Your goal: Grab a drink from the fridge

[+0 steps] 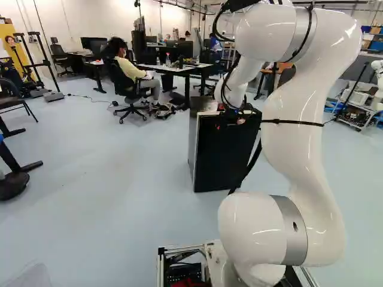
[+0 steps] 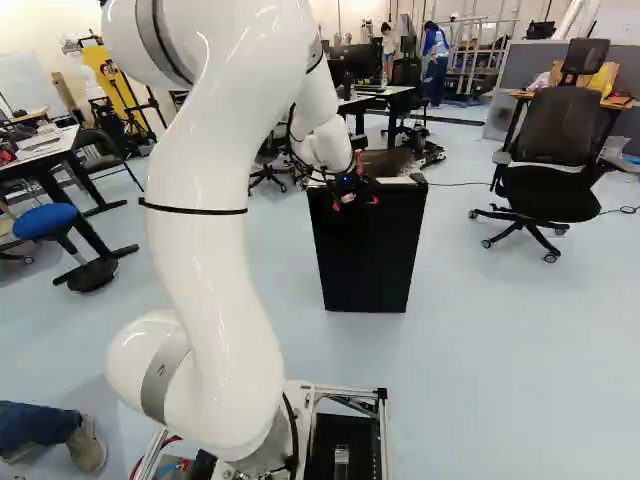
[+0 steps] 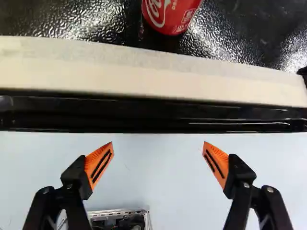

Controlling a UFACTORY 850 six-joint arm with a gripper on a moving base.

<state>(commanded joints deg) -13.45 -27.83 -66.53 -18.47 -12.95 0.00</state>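
My gripper is at the near top edge of the black fridge, which also stands beyond the arm in the left base view. From the wrist, the gripper is open, its orange-padded fingers wide apart with nothing between them. Ahead of the fingertips run the fridge's glossy black edge and a cream strip. Past the strip, a red drink can rests on the textured black top, partly cut off from view. Neither base view lets me make out the can.
Beyond the fridge are desks and a person seated on an office chair. A black office chair stands right of the fridge in the right base view. A blue stool is at the left there. Another robot shows at the left base view's right edge.
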